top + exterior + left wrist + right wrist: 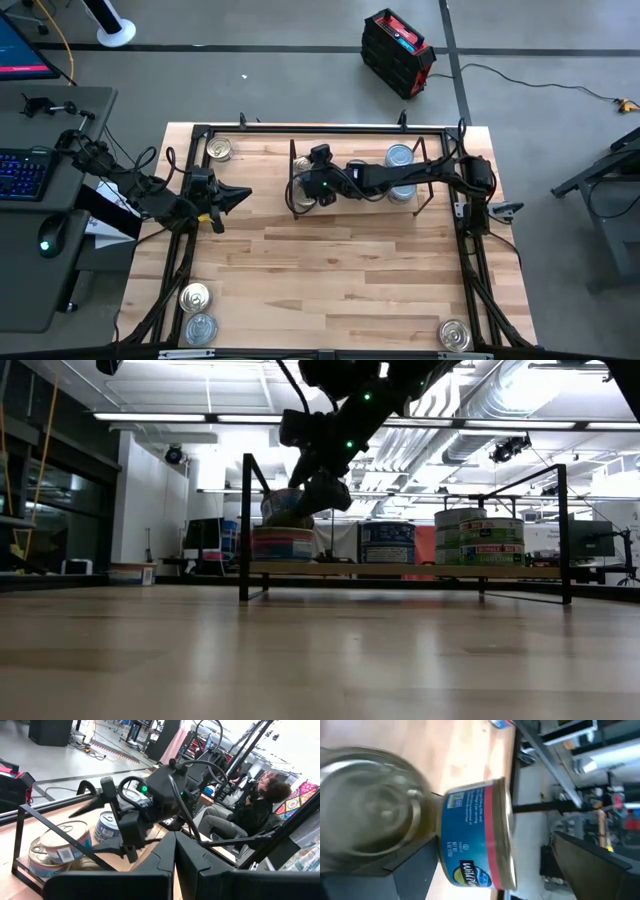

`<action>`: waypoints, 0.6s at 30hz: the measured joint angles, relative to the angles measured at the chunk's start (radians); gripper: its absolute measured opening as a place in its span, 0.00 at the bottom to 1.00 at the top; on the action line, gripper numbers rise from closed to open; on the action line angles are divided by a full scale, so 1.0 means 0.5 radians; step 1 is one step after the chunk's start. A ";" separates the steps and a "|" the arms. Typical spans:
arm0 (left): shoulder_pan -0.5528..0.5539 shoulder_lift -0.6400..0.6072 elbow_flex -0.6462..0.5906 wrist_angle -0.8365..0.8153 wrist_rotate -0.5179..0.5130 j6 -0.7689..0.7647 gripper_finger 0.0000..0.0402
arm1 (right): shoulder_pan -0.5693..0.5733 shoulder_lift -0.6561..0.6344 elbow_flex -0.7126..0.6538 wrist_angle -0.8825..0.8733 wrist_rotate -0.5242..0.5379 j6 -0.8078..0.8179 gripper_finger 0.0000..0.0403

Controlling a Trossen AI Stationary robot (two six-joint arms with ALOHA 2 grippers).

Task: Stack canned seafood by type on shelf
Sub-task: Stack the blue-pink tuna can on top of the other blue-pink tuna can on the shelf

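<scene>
Right end effector (pixel 300 500) spread open over shelf's (pixel 400 569) left-end tin (pixel 283 544); rigid, probably slick-walled, best pinched across rim.

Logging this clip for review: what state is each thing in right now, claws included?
Right claw: open, over the shelf's left end.
Tin under it: tilted on the left stack, not yet flat.
Shelf: upright, holding several stacks.
Left claw: shut, empty, waiting left of the shelf.
Loose tins: flat on the table.
</scene>
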 joint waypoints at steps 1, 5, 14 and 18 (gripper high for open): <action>0.000 0.000 0.000 0.000 0.000 0.000 0.00 | 0.005 0.000 0.000 -0.022 -0.036 0.001 0.92; 0.000 0.000 0.000 0.001 0.001 0.000 0.00 | 0.007 0.000 0.015 -0.120 -0.090 0.085 0.92; 0.000 0.001 0.000 0.001 0.001 0.000 0.00 | -0.064 0.000 0.207 -0.238 -0.118 0.266 0.92; 0.000 0.000 0.000 0.001 0.001 -0.002 0.00 | -0.061 -0.001 0.224 -0.384 -0.190 0.337 0.92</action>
